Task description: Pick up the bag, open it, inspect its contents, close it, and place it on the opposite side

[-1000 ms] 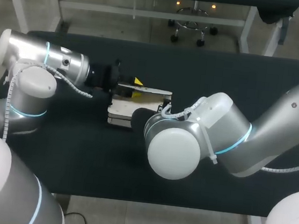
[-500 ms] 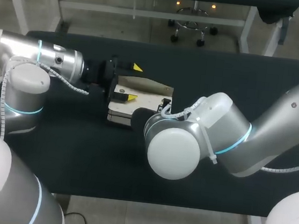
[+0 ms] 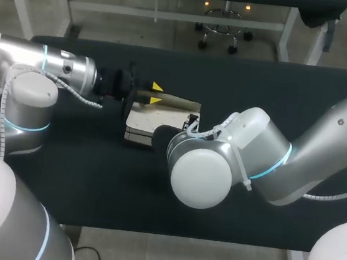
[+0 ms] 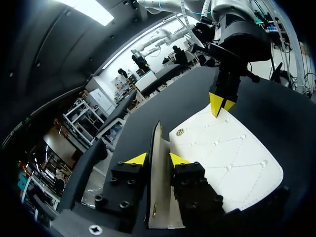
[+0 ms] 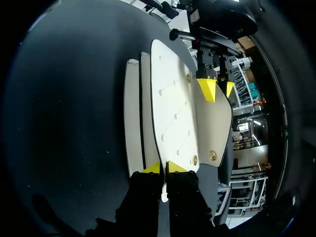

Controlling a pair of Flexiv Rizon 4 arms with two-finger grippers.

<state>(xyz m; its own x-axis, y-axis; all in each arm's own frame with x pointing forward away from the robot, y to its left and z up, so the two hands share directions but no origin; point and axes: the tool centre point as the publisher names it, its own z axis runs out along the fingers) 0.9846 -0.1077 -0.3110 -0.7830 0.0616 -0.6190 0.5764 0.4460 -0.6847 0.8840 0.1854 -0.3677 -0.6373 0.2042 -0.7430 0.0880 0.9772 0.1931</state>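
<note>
- Centre-left in the head view, the left gripper was closing on the raised flap of the bag; the right gripper pinched its other edge.
- Apparently opened; inspecting, closing and placing remained.

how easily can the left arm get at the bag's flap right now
Probably easily, yes: the left gripper looks about to shut on the flap, one finger on each side, with nothing in between. The right gripper grips the bag at its far edge, out of the way.
</note>
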